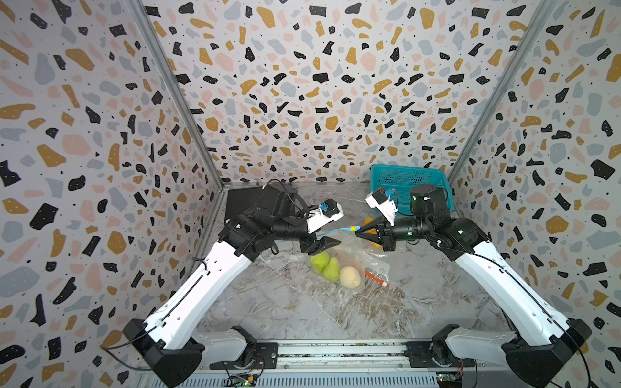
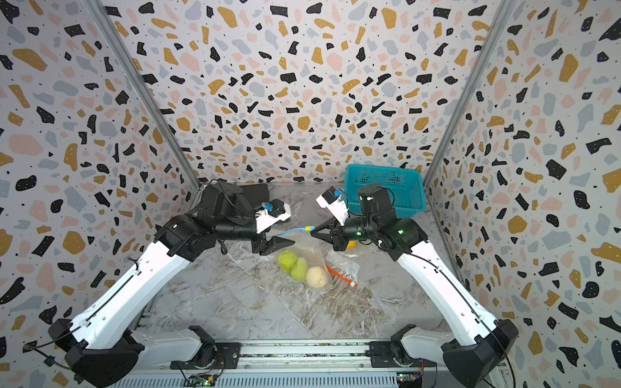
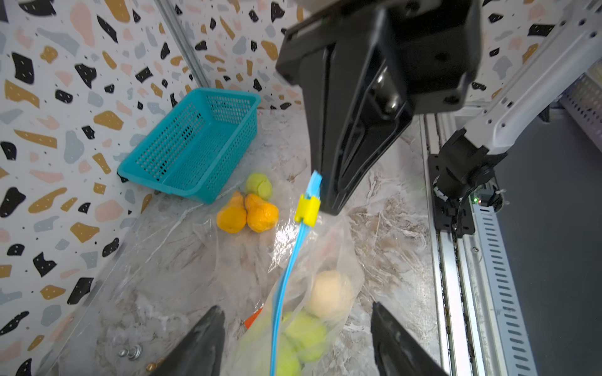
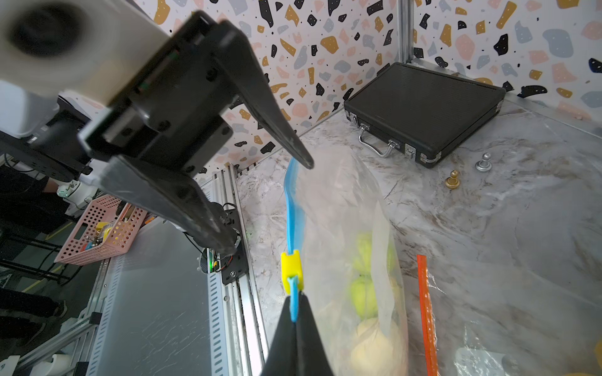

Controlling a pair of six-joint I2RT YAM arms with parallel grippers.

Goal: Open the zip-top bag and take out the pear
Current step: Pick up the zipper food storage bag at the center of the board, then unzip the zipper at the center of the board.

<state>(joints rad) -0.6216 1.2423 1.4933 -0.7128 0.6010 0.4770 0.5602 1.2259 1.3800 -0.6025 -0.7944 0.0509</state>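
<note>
Marble tabletop [image 1: 268, 302] — right gripper [image 4: 294, 304] pinches the zip-top bag's [image 4: 342, 201] blue zip strip [image 4: 290, 208] just beside its yellow slider [image 4: 291, 267]; left gripper [image 3: 296, 309] hangs with jaws spread, gripping nothing.

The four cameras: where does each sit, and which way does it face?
Top views: high in front, looking down toward the back wall; both arms show.
Left wrist: above the open left gripper, facing the right gripper and teal basket.
Right wrist: behind its fingers shut on the zip strip, facing the left gripper and black case.
Both wrist views share the yellow slider.
</note>
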